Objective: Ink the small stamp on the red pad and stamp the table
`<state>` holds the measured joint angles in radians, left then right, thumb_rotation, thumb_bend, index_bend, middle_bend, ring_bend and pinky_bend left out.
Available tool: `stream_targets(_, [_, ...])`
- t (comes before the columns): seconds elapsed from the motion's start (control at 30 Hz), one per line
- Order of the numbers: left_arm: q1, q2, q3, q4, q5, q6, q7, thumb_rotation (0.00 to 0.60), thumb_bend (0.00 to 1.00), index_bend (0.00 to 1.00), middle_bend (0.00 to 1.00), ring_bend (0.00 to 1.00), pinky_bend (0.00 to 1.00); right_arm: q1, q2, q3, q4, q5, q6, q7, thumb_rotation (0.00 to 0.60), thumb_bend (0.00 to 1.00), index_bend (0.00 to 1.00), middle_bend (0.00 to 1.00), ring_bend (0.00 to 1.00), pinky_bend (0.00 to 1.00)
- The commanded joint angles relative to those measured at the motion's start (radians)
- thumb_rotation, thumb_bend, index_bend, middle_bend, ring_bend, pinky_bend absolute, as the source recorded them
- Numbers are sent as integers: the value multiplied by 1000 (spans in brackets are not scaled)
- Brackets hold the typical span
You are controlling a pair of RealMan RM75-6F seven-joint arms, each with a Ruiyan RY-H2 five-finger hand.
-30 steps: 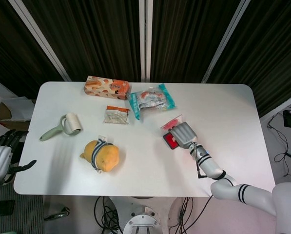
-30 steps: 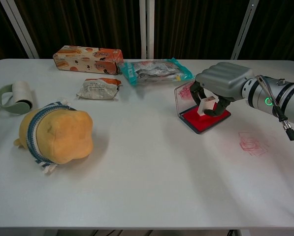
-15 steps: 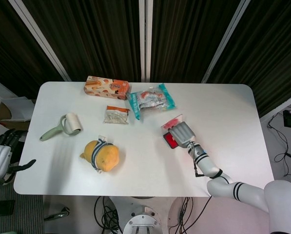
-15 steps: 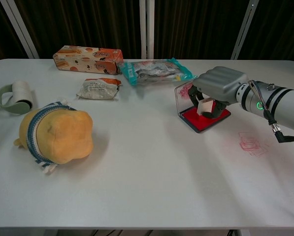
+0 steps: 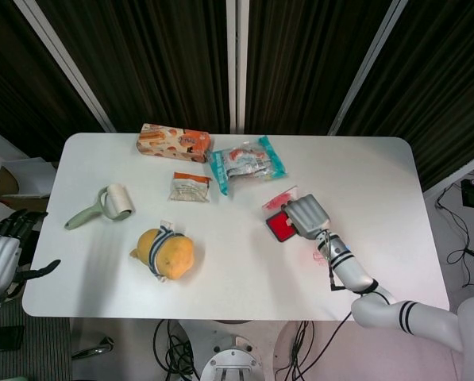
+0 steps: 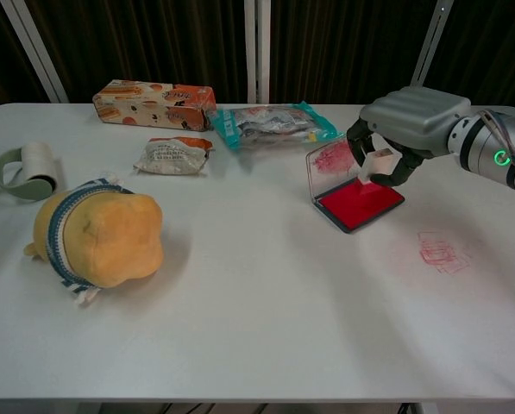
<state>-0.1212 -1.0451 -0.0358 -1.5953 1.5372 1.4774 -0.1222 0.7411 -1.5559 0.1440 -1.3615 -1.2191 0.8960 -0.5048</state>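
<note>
The red ink pad (image 6: 361, 205) lies open on the table, its clear lid (image 6: 328, 162) standing up at the back; in the head view the ink pad (image 5: 281, 228) shows beside the hand. My right hand (image 6: 405, 125) (image 5: 306, 216) grips the small white stamp (image 6: 378, 164), lifted just above the pad's right end with its red face down. A faint red stamp print (image 6: 440, 251) marks the table right of the pad. My left hand (image 5: 2, 258) hangs off the table's left edge, fingers apart, holding nothing.
A yellow plush toy (image 6: 97, 239) lies front left, a lint roller (image 6: 24, 174) at the far left. At the back lie a snack box (image 6: 153, 102), a small packet (image 6: 171, 154) and a teal snack bag (image 6: 273, 123).
My right hand has lifted the stamp off the red pad and moved it up and to the right. The left hand has not moved.
</note>
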Motion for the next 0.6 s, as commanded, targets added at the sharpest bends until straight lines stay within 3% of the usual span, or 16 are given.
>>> stream_targets(0.03, [-1,-4,2,-1,2,-3,3,493,124,164,189,118,210,-56,73,-59,-72,-29,40,7,600,366,642,572,754,943])
stream_targets(0.33, [-3,-6,3,-3,3,-5,8,493,123,164,189,118,210,-150,83,-156,-46,-127,120,107,600,366,643,563,754,943])
stream_targets(0.6, [-4,-13,5,5,4,-10,2,494,123,164,189,118,210,-176,61,-179,7,-172,134,142,600,365,634,556,754,944])
